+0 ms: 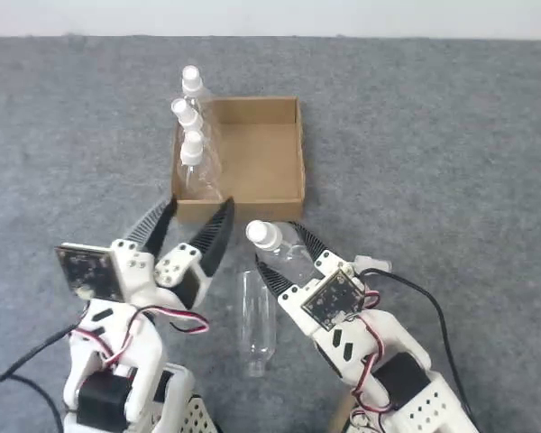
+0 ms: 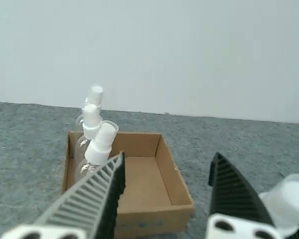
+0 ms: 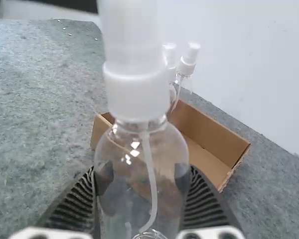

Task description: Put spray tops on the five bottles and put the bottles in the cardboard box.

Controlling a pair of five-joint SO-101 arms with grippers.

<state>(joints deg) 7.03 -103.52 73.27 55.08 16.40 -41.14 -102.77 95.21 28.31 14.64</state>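
Where the left arm stands at the near left of the grey worktop (image 1: 451, 135), we note the left hand (image 1: 200, 204) spread wide and holding nothing, its tips close to the near wall of the cardboard box (image 1: 300, 149). The box sits far centre, open. Three sprayer-fitted bottles (image 1: 198, 162) stand in a row along its left wall. Nearer than the box, between the two arms, an open-necked bottle (image 1: 257, 325) lies on its side on the worktop, neck toward the near edge. Right of it, the right hand (image 1: 288, 255) is clamped around the body of a fourth bottle (image 3: 139, 189), its spray top (image 1: 263, 234) fitted and pointing toward the box. A small white piece (image 1: 374, 263) lies just right of that hand; we cannot tell what it is.
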